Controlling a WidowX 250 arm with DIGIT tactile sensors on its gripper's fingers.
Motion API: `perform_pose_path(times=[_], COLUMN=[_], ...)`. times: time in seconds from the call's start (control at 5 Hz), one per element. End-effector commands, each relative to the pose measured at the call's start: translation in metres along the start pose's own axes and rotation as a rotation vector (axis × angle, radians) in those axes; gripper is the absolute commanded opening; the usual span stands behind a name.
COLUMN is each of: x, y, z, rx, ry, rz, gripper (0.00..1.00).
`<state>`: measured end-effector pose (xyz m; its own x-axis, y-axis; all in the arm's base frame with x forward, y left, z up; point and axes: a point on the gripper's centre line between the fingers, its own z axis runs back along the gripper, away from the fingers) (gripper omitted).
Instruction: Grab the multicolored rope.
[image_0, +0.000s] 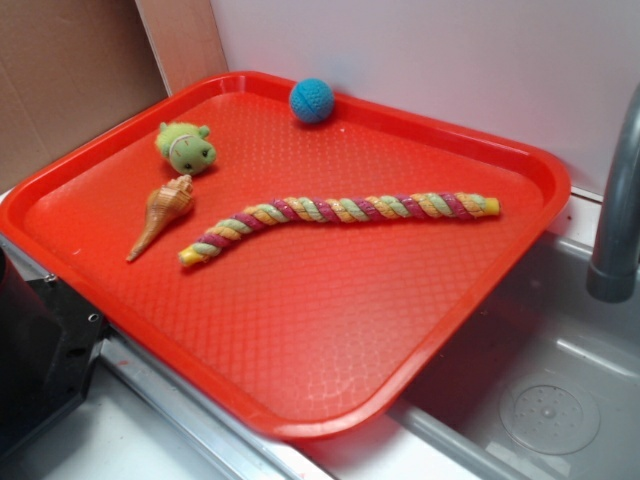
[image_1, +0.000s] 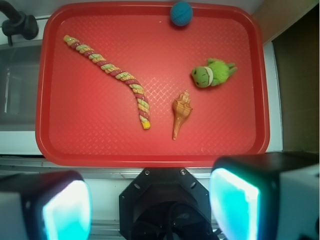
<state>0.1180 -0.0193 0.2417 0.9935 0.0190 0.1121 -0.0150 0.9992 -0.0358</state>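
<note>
The multicolored rope (image_0: 335, 217) (image_1: 111, 71) is laid flat on the red tray (image_0: 330, 340) (image_1: 100, 140), stretched across its middle with one end curved toward the tan seashell (image_0: 162, 213) (image_1: 181, 113), near it but not touching. A green plush toy (image_0: 185, 147) (image_1: 212, 73) is seen beyond the shell, and a blue ball (image_0: 311, 100) (image_1: 181, 13) rests against the far rim. In the wrist view the gripper (image_1: 150, 205) is held off the tray's near edge, its fingers (image_1: 235, 202) spread wide and nothing held between them. No writing or labels can be read.
</note>
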Motion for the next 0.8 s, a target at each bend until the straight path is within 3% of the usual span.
perform_pose_path(times=[0.0, 0.4, 0.6], x=[0.0, 0.021, 0.038], y=[0.0, -0.001, -0.008], z=[0.0, -0.015, -0.028], rx=[0.0, 0.011, 0.052], ry=[0.0, -0.033, -0.075], rz=[0.0, -0.185, -0.367], gripper=[1.0, 1.0, 1.0])
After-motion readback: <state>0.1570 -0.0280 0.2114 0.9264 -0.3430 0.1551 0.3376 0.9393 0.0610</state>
